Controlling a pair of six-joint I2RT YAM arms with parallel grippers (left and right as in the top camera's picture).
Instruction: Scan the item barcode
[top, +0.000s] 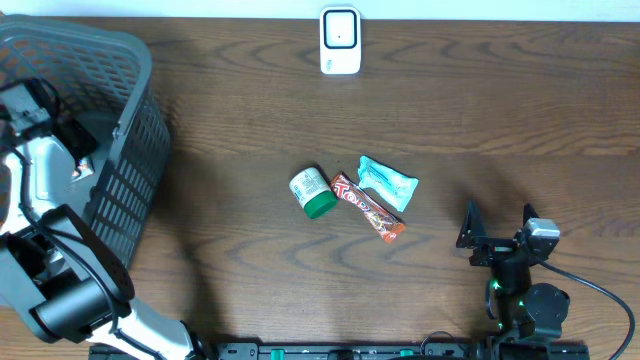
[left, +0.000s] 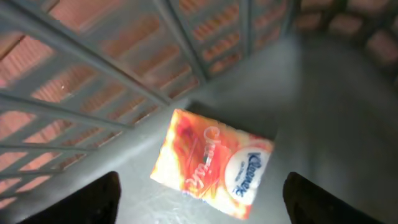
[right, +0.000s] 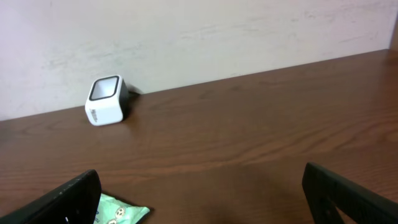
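On the left gripper (left: 202, 179) the jaws stand released and wide apart. The tissue pack (left: 211, 163) lies flat on the basket (left: 323, 93) floor between them, clear of both. On the right gripper (right: 200, 174) the jaws gape over the tabletop (right: 249, 137), with the scanner (right: 106, 100) well beyond.

The overhead camera looks straight down on the table (top: 450, 110) from high up, basket (top: 135, 120) at left, scanner (top: 340, 40) at the far edge. The left wrist camera peers down inside the basket, close on a tissue pack (left: 211, 165) on its floor. The right wrist camera sits low, facing across the table to the wall (right: 186, 37); with the overhead it shares scanner and teal packet (right: 121, 213).
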